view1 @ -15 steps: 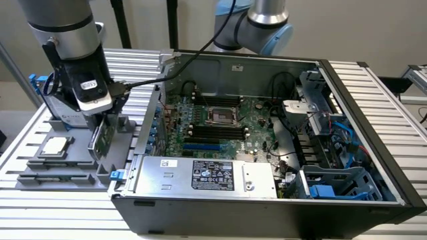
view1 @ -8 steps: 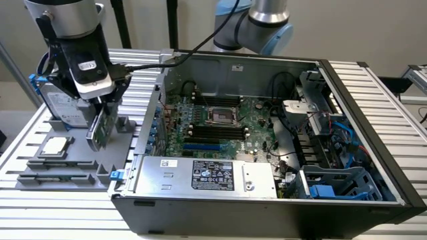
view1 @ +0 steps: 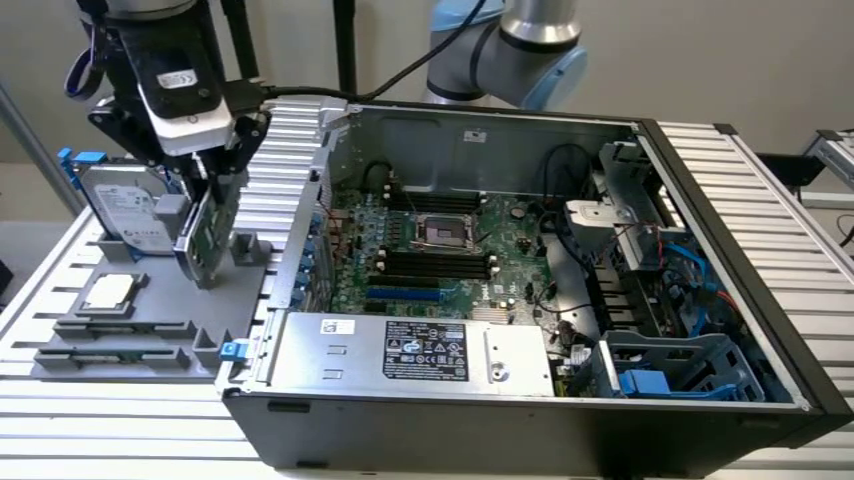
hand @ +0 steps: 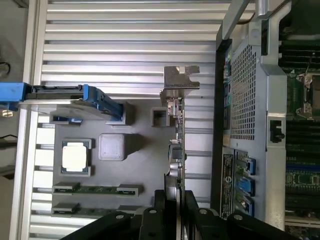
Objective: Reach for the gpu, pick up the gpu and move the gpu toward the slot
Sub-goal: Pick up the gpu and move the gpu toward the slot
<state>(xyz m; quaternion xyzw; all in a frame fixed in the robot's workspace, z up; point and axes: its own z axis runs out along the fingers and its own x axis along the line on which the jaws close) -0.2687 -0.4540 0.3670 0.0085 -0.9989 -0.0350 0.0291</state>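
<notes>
The open computer case [view1: 441,445] stands just beside the grey parts fixture [view1: 147,295], on the exterior view's right of it. On the fixture, the hard drive [view1: 127,210] stands near the gpu [view1: 207,235], which is lifted out of its cradle. The gripper [hand: 175,202] straddles the card's upper edge, jaws apparently pinching it. The card is already clear of the cradle, but such a thin-edge grip may slip.
</notes>
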